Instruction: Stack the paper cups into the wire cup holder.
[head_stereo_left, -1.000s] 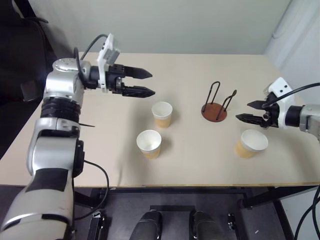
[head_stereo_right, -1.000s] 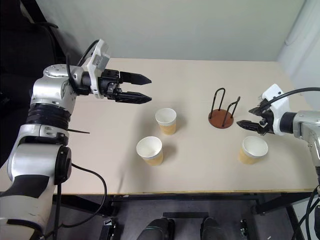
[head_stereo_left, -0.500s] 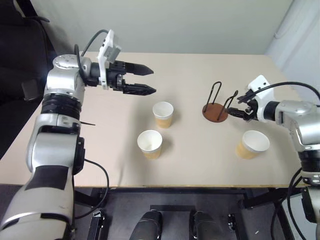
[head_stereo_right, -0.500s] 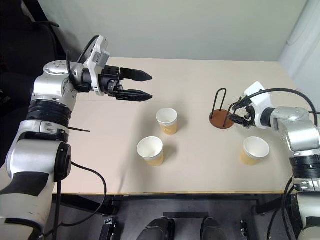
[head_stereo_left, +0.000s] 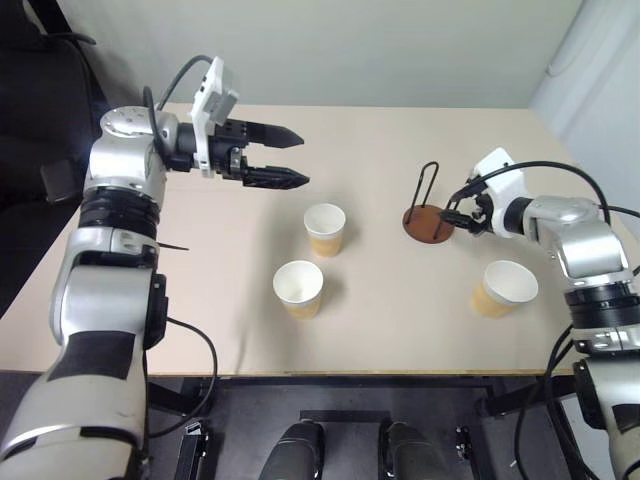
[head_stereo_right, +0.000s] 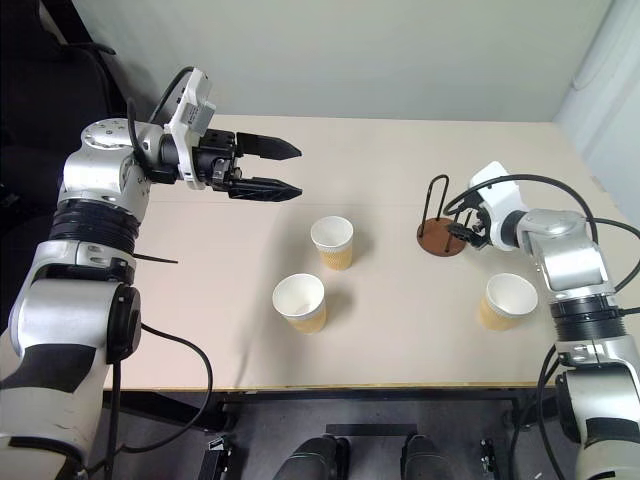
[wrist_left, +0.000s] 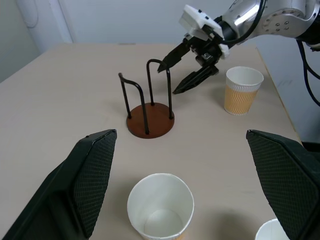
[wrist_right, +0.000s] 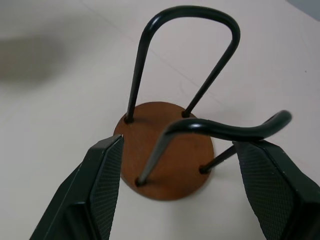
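The wire cup holder (head_stereo_left: 428, 222), a reddish-brown disc with two black wire loops, stands right of the table's middle with nothing in it. My right gripper (head_stereo_left: 458, 208) is open at its right side, and the nearer loop (wrist_right: 220, 127) rises between the fingers; I cannot tell whether they touch it. Three tan paper cups stand upright with nothing in them: one (head_stereo_left: 325, 228) mid-table, one (head_stereo_left: 298, 288) in front of it, one (head_stereo_left: 503, 288) at the right, below my right forearm. My left gripper (head_stereo_left: 300, 158) hangs open above the back left of the table, holding nothing.
The beige table (head_stereo_left: 200, 300) has its front edge close below the cups and a wall behind it. A dark chair (head_stereo_left: 40, 90) stands off the left side. A pale curtain (head_stereo_left: 600, 80) hangs at the far right.
My right gripper has moved left, away from the right-hand cup, and now stands at the holder with a loop between its fingers. The left arm has stayed put.
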